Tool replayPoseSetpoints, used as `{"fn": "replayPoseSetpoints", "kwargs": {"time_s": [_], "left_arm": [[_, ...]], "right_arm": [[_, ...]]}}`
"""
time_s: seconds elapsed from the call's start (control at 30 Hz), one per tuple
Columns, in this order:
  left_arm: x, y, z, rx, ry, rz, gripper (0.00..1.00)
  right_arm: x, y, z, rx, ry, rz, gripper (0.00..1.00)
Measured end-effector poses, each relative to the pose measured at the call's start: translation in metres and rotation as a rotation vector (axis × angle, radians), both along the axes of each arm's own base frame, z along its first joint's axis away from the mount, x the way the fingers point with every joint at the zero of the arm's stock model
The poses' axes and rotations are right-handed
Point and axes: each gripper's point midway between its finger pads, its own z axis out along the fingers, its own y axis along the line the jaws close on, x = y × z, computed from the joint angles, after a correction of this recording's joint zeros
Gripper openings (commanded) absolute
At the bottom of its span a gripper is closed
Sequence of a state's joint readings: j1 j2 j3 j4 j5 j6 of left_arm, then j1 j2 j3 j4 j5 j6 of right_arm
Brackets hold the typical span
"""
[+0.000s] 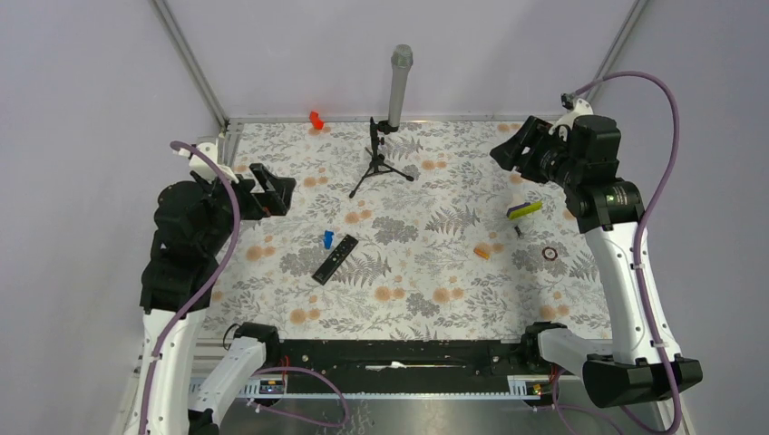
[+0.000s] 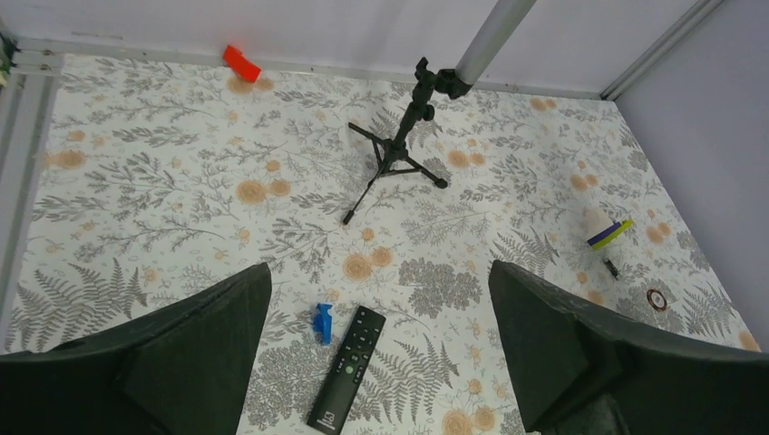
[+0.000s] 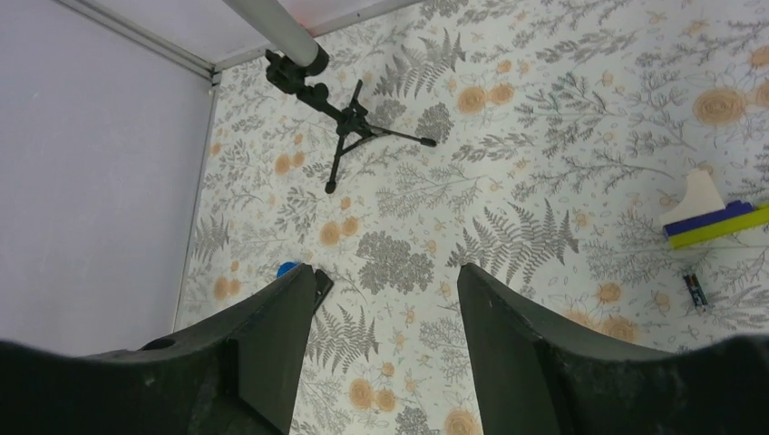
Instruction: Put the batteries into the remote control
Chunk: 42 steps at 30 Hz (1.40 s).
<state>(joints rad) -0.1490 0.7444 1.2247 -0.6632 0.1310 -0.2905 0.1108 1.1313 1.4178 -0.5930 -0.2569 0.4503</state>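
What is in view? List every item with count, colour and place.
remote control: one, black, left of centre.
blue piece: one, blue, beside the remote control.
batteries: count unclear, orange, right of centre.
stick: one, yellow-green over blue, right side.
black part: one, black, beside the stick.
ring: one, dark, right side.
red piece: one, red, far edge.
tripod: one, black, grey pole, far centre.
table: one, floral-patterned.
left gripper: one, black, open, left.
right gripper: one, black, open, far right.
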Motion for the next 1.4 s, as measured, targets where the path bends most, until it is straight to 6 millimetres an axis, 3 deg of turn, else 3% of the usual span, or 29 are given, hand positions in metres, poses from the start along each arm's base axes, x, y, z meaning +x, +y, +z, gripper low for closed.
{"fn": "replayPoseSetpoints", "kwargs": {"time_s": [0.13,0.2,0.4,0.5,0.63,0.73,0.87,1.07,1.3,1.4], "left_arm": [[0.007,-0.007,-0.022,-0.017,0.034,-0.025,0.99],[0.011,-0.009,-0.043,-0.031,0.071,-0.028,0.99],[0.014,-0.013,-0.138,-0.086,0.28,0.003,0.96],[0.01,-0.017,-0.192,-0.109,0.416,0.025,0.98],[0.002,-0.03,-0.243,-0.112,0.554,0.03,0.98],[0.0,-0.046,-0.269,-0.109,0.637,0.024,0.98],[0.004,-0.061,-0.294,-0.084,0.69,0.033,0.98],[0.009,-0.063,-0.326,-0.004,0.749,0.09,0.95],[0.009,-0.07,-0.345,0.113,0.77,0.07,0.91],[0.007,-0.08,-0.347,0.156,0.768,0.03,0.8]], "right_arm": [[-0.008,-0.001,-0.02,-0.001,0.035,-0.001,0.69],[-0.016,0.0,-0.032,0.002,0.055,0.007,0.69],[-0.032,0.012,-0.063,0.052,0.11,0.065,0.73],[-0.039,0.015,-0.093,0.077,0.172,0.076,0.74],[-0.053,0.02,-0.131,0.109,0.265,0.084,0.74],[-0.065,0.025,-0.148,0.142,0.302,0.105,0.74],[-0.079,0.03,-0.155,0.171,0.299,0.133,0.75],[-0.086,0.031,-0.151,0.172,0.27,0.148,0.75],[-0.089,0.033,-0.154,0.152,0.273,0.167,0.75],[-0.091,0.033,-0.157,0.142,0.284,0.174,0.75]]}}
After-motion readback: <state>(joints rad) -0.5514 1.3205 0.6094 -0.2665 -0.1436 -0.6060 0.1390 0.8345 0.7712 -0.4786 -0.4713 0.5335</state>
